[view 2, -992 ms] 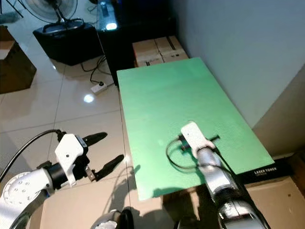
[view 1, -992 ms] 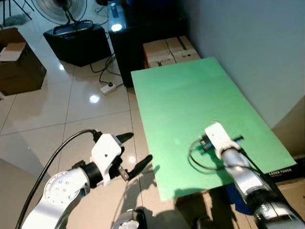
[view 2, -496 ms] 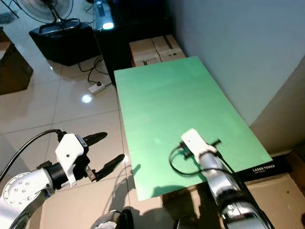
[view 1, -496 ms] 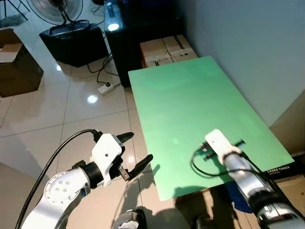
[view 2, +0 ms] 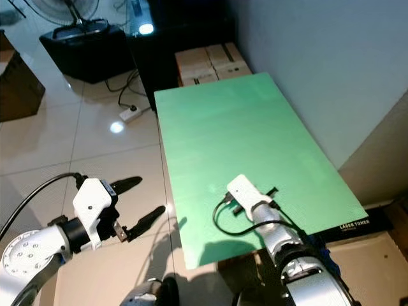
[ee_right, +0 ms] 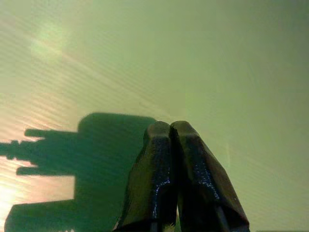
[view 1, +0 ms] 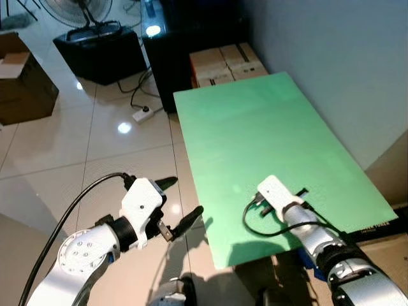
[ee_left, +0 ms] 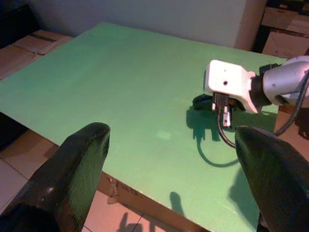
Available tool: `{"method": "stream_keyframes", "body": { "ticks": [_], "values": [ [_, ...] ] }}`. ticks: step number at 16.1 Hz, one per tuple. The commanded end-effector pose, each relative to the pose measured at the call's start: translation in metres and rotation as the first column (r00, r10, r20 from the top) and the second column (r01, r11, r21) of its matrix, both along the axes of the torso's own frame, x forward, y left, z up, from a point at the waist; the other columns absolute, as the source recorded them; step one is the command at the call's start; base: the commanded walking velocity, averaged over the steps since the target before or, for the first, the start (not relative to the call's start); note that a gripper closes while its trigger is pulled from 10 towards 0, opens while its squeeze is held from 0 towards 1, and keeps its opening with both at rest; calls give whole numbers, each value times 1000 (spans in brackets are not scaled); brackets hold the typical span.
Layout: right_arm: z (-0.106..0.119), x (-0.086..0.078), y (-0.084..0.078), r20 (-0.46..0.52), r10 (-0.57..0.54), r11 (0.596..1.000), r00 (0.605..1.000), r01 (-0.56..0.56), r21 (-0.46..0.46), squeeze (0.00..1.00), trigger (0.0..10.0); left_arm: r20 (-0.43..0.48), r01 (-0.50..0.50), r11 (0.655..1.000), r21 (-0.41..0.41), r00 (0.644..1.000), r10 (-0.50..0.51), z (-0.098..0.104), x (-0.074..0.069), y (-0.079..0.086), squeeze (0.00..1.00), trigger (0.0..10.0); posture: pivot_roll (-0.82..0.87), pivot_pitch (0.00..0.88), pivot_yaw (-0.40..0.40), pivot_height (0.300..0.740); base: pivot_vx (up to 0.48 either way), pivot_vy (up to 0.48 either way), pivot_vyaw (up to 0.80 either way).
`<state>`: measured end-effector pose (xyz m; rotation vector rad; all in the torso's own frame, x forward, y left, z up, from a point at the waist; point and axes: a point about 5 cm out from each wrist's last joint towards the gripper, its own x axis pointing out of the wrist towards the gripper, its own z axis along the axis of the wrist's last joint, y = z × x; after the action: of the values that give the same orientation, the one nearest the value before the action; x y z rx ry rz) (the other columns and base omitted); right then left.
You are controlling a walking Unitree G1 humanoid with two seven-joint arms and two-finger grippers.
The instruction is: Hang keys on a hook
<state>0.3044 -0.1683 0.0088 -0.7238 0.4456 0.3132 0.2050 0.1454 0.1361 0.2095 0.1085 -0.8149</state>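
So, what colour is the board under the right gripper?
The board is plain light green. It shows best in the left eye view.

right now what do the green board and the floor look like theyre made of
The green board looks like corrugated plastic sheet, matte: the right wrist view shows fine parallel ribbing and only a soft sheen. The floor looks like glossy ceramic tile, judging by grout lines and sharp lamp reflections. Neither can be confirmed by look alone.

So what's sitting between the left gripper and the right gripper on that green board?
Nothing: in the left wrist view, bare green board runs from the open left gripper to the shut right gripper, apart from the right arm's own shadow.
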Motion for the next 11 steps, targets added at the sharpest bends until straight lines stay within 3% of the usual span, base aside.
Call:
{"method": "stream_keyframes", "body": {
  "ticks": [1,8,11],
  "values": [
    [-1,0,11,-7,56,998,998,-56,11,1000,10000,13,-12,1000,16,1000,12,4,-1,2,0,10000,144,183,112,740,0,0,0],
    [5,1,28,52,123,988,991,-127,86,1000,10000,16,-13,1000,12,1000,12,3,-2,1,0,10000,132,163,106,740,0,0,0],
    [1,-13,44,110,50,970,993,-75,230,1000,10000,22,-18,1000,11,1000,18,3,-2,2,0,10000,128,155,105,740,0,0,0]
  ]
}}
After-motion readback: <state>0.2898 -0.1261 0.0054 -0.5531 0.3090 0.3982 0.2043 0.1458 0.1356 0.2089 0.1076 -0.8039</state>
